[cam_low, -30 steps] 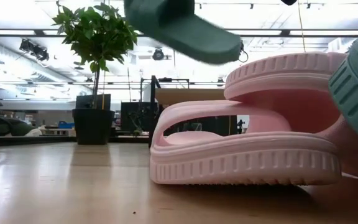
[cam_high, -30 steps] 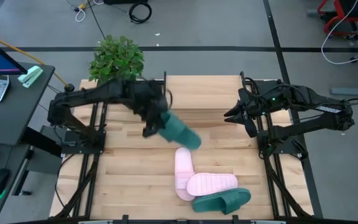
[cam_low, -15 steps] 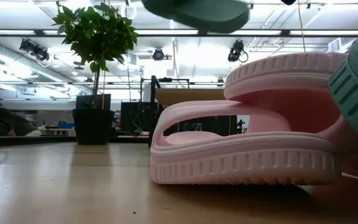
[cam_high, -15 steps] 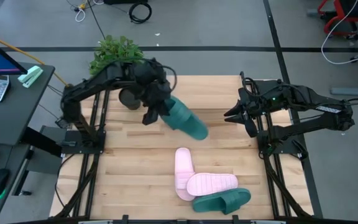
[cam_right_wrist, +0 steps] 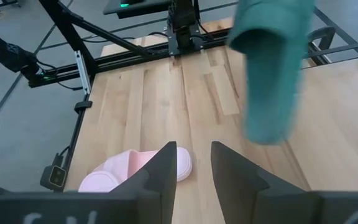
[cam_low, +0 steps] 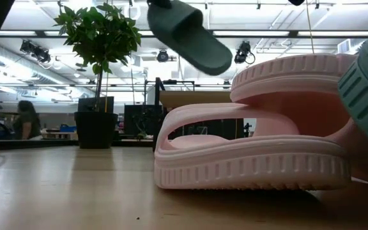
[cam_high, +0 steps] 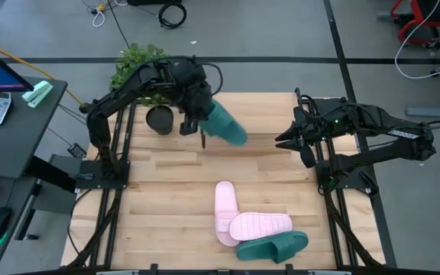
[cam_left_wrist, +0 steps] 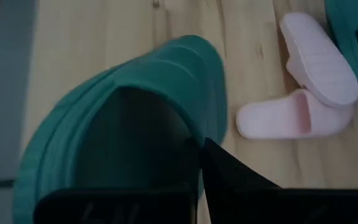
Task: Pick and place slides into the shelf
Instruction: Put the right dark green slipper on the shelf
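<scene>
— End effector positions? Left end effector is clamped on a teal slide, raised above the surface's far side.
— Others? Right end effector waits, fingers apart, empty. Two pink slides and a second teal slide lie piled at the near edge.

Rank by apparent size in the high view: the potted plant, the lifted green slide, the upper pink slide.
1. Potted plant.
2-3. Lifted green slide and upper pink slide look alike; the lifted one is nearer the camera, so unranked.

Potted plant beside grey, cable-strewn floor.
</scene>
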You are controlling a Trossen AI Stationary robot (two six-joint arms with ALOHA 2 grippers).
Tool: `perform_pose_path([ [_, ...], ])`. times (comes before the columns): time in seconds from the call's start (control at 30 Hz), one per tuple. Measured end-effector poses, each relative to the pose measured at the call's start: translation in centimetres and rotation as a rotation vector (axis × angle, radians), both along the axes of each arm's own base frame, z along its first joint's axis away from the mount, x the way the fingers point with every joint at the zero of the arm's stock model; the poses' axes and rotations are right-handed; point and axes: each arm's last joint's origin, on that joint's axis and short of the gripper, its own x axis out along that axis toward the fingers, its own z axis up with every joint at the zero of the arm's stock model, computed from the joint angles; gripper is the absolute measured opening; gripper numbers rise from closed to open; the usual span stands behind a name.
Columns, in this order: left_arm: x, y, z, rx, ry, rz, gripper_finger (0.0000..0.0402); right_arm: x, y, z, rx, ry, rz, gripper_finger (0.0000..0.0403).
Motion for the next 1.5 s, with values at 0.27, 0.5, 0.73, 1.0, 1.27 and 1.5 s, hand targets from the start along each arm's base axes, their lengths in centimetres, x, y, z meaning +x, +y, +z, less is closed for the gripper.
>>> perform_pose_path([
  [0.27,0.6,0.2,0.5,0.078,-0.066,0.008,0.0009,0.0,0.0,0.0,0.001,0.0,0.0,0.0106],
  [0.5,1.4,0.7,1.3,0.154,-0.152,0.272,0.0008,-0.1,0.0,-0.2,0.002,0.02,0.0,0.0106],
  [0.73,2.5,0.6,2.7,0.038,-0.364,0.397,0.0008,-0.5,0.0,0.0,0.001,0.008,0.0,0.0106],
  [1.0,3.1,0.4,3.6,-0.016,-0.483,0.481,0.0008,-1.6,0.1,0.5,0.008,-0.027,-0.005,0.0106],
  [1.27,3.3,0.2,3.8,0.009,-0.579,0.819,0.0008,-3.2,0.2,1.1,-0.001,-0.071,-0.017,0.0106],
  [1.5,6.5,-3.3,2.1,-0.049,-0.754,0.921,0.0008,-5.3,0.1,1.0,-0.049,-0.041,-0.095,0.0101],
])
